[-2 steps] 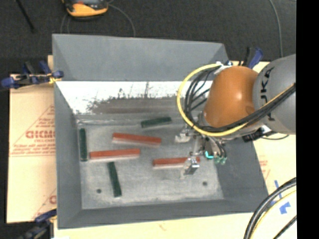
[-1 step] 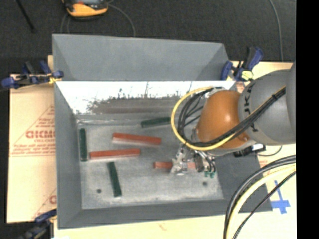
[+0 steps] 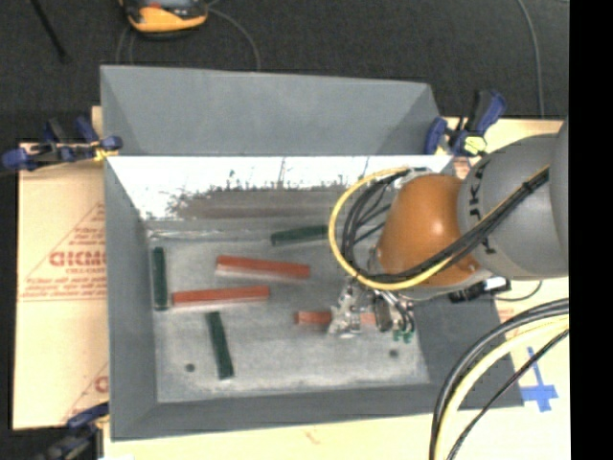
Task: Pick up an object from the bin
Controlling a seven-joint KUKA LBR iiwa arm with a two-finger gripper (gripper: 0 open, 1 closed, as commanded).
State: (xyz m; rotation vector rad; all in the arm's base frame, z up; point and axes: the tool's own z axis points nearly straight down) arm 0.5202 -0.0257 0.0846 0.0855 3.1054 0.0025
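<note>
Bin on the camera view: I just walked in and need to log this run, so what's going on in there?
The arm reaches into the grey bin from the right. Its tool is down near the floor, at the right end of a short red-brown piece. I cannot tell whether it grips that piece. Two longer red sticks and three dark green sticks lie scattered to the left, apart from the tool.

Operator: What type of site is this?

Technician: A robotics laboratory test cell. Indicators: an industrial arm [image 3: 517,209] with looped cables [image 3: 347,209] reaching over a grey metal bin [image 3: 124,286]; an orange handheld unit [image 3: 163,4], lead attached, lying on dark carpeted floor [image 3: 335,27] beyond the bin.
</note>
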